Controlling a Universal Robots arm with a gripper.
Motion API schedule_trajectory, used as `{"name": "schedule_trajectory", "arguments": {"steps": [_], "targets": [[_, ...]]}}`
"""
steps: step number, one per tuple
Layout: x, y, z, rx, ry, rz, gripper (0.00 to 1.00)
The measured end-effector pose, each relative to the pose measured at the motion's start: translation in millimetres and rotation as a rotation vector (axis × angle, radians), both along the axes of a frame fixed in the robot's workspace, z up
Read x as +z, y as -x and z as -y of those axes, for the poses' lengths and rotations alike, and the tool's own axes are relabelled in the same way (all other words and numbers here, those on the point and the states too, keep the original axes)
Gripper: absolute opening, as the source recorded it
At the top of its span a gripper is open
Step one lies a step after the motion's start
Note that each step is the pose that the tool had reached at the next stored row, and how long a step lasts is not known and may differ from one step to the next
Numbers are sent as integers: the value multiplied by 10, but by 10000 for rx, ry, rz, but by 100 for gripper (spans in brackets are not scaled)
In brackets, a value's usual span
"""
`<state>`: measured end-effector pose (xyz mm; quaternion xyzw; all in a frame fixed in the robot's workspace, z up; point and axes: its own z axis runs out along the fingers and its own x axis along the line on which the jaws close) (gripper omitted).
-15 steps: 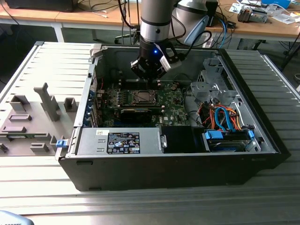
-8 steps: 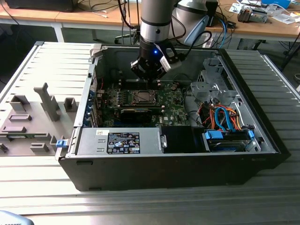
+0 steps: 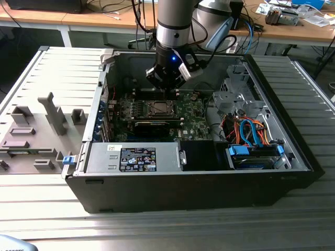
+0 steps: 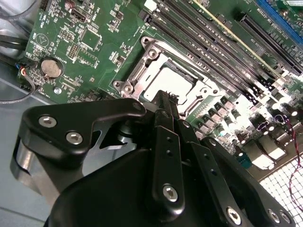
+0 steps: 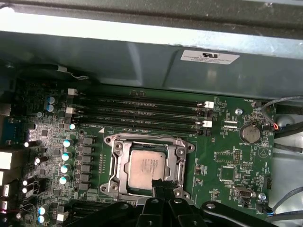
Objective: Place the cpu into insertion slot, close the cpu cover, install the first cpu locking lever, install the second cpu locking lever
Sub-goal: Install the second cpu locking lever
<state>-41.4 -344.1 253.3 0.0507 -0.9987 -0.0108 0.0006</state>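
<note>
The cpu (image 5: pixel 147 166) lies flat in the insertion slot (image 5: pixel 111 142) on the green motherboard, its silver-grey top facing up. The cpu cover (image 5: pixel 120 166) rests down around it as a thin silver frame. My gripper (image 5: pixel 159 184) hangs just above the edge of the socket, its black fingers pressed together and nothing visible between them. In the second wrist view the gripper (image 4: pixel 168 97) points at the cpu (image 4: pixel 171 81) and the cover (image 4: pixel 156 58). In the exterior view the gripper (image 3: pixel 166 88) hovers inside the open computer case over the slot (image 3: pixel 157 109).
Long black memory slots (image 5: pixel 142 113) run beside the socket, with a coin battery (image 5: pixel 249 133) nearby. The case wall (image 5: pixel 142 56) stands close behind. A power supply (image 3: pixel 133 157) and coloured cables (image 3: pixel 246 130) fill the case front. A grey fixture tray (image 3: pixel 36 130) lies outside.
</note>
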Motion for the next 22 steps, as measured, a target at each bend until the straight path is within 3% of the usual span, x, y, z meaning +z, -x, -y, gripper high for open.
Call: {"name": "schedule_trajectory", "arguments": {"steps": [22], "targets": [[0,0,42,0,0,0,11]]}}
